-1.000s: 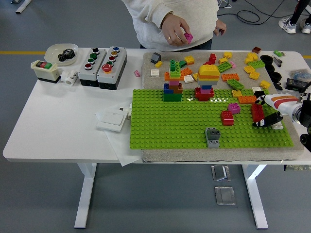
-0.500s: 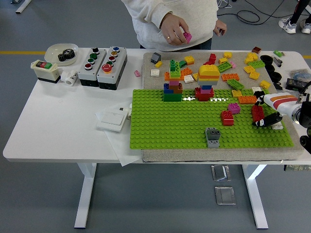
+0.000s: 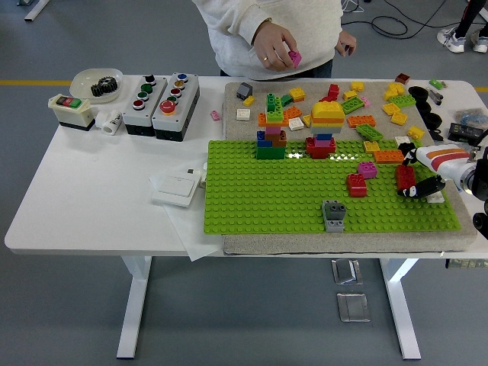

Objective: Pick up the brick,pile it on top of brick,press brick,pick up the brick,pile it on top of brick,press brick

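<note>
The robot's right hand reaches in from three o'clock, low over the right end of the green baseplate. Its black fingers curl against a red brick, which stands on the plate at the hand's nine o'clock side; the fingers appear to grasp that brick, though the contact is small in the view. The white and orange forearm shell lies above the plate's right edge.

To the brick's nine o'clock, a second red brick sits on the plate, with a small pink brick just beside it at one o'clock. A grey brick stands near the plate's front edge at six o'clock. Along the plate's back edge, at twelve o'clock, rise two stacks: a mixed tower of green, orange, pink and blue bricks and a shorter stack capped with yellow. Loose bricks in yellow, green and orange lie scattered on the mat behind the plate.

At the table's far side a person stands, one hand pinching a small pink brick above the mat.

Toward nine o'clock on the white table stand two button boxes, a small switch box and a bowl holding a black gear.
</note>
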`<state>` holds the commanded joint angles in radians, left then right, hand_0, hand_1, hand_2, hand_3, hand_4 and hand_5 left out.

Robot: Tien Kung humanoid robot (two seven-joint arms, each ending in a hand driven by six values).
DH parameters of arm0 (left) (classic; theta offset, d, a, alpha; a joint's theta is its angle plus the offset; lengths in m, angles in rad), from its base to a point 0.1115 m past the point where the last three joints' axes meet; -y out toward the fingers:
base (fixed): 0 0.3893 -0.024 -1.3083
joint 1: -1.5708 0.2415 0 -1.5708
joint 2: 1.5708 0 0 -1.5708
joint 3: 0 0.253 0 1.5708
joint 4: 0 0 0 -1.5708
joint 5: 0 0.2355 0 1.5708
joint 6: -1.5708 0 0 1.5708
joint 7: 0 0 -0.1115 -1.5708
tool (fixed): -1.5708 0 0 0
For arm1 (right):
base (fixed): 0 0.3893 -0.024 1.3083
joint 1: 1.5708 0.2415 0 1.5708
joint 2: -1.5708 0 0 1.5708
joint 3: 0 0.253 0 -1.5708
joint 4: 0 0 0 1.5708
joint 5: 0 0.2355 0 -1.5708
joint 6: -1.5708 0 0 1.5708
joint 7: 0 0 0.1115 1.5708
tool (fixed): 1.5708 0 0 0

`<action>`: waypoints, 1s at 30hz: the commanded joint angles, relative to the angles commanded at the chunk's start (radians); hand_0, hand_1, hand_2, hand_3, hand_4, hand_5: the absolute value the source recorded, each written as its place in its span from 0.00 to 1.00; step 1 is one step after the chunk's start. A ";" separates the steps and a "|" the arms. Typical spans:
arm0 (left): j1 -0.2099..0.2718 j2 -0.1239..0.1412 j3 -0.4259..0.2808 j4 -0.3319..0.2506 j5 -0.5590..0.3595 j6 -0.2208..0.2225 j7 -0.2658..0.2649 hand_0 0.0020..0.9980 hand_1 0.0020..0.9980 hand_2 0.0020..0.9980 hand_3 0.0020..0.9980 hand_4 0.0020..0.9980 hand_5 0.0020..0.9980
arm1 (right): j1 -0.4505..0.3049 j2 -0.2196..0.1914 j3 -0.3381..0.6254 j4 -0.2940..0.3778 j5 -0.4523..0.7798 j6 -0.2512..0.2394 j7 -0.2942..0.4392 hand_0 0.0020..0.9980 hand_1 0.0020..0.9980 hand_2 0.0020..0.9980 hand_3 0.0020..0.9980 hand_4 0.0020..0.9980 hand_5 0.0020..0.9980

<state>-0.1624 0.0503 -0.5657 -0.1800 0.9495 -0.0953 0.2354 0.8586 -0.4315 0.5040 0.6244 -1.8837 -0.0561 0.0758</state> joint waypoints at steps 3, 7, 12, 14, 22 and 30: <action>0.000 0.000 -0.001 0.000 0.001 0.000 0.000 0.78 0.72 0.61 0.54 0.54 0.55 | -0.001 -0.003 0.000 -0.001 0.000 -0.004 0.005 0.60 0.66 0.72 0.67 0.83 0.43; 0.000 0.000 -0.008 0.000 0.006 0.000 0.001 0.78 0.72 0.61 0.54 0.54 0.55 | -0.001 -0.008 0.001 -0.001 0.000 -0.005 0.008 0.54 0.63 0.67 0.61 0.81 0.43; 0.000 0.000 -0.013 0.000 0.011 0.001 0.002 0.78 0.72 0.61 0.54 0.54 0.55 | -0.004 -0.015 0.001 0.010 -0.003 -0.016 0.022 0.54 0.63 0.67 0.61 0.81 0.43; 0.000 0.000 -0.018 0.000 0.014 0.001 0.002 0.78 0.72 0.61 0.54 0.54 0.55 | -0.006 -0.021 0.002 0.021 -0.008 -0.023 0.027 0.45 0.57 0.60 0.56 0.78 0.42; 0.002 0.000 -0.038 0.000 0.035 0.001 0.005 0.78 0.72 0.61 0.54 0.54 0.55 | -0.006 -0.070 0.006 0.135 -0.039 -0.032 0.033 0.35 0.49 0.55 0.52 0.74 0.40; 0.001 0.002 -0.056 0.000 0.050 0.000 0.008 0.78 0.72 0.61 0.54 0.54 0.55 | -0.008 -0.134 -0.007 0.311 -0.062 -0.007 0.021 0.28 0.45 0.51 0.51 0.72 0.40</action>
<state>-0.1617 0.0524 -0.6212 -0.1800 0.9999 -0.0952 0.2438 0.8510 -0.5653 0.4973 0.9351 -1.9456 -0.0631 0.0964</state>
